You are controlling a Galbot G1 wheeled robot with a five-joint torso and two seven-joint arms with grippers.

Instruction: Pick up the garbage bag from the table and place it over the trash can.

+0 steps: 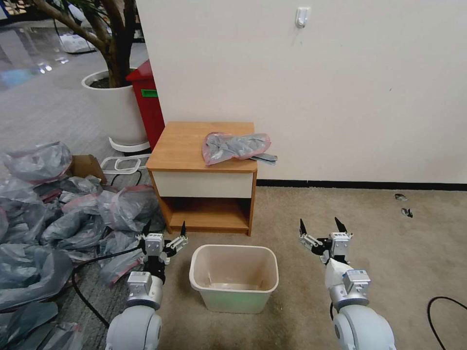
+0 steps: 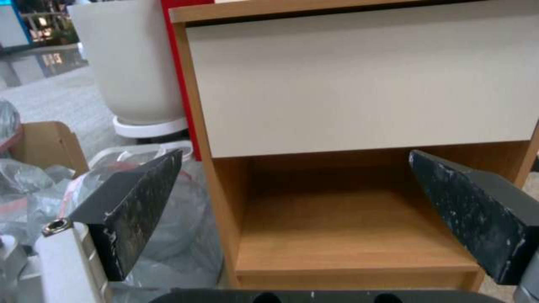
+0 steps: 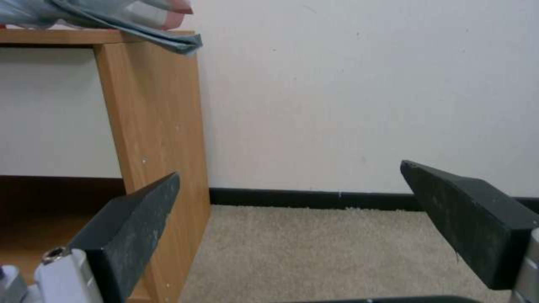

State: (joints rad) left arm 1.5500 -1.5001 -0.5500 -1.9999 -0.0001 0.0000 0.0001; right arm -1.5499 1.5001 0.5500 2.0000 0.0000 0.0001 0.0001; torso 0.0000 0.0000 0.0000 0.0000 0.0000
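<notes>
- Grey plastic bag (image 1: pixel 236 146) with a pink rim lies crumpled on the table (image 1: pixel 182 146), toward its right rear; one corner overhangs the right edge.
- Table stands against the wall; the can (image 1: pixel 234 277) sits on the carpet just in front of it, upright.
- Left gripper (image 1: pixel 164 229) hovers low, left of the can, fingers spread wide, holding nothing.
- Right gripper (image 1: pixel 321 226) hovers right of the can, fingers spread wide, holding nothing.
- Pile of similar bags (image 1: pixel 58 214) lies on the floor, left of the table.
</notes>
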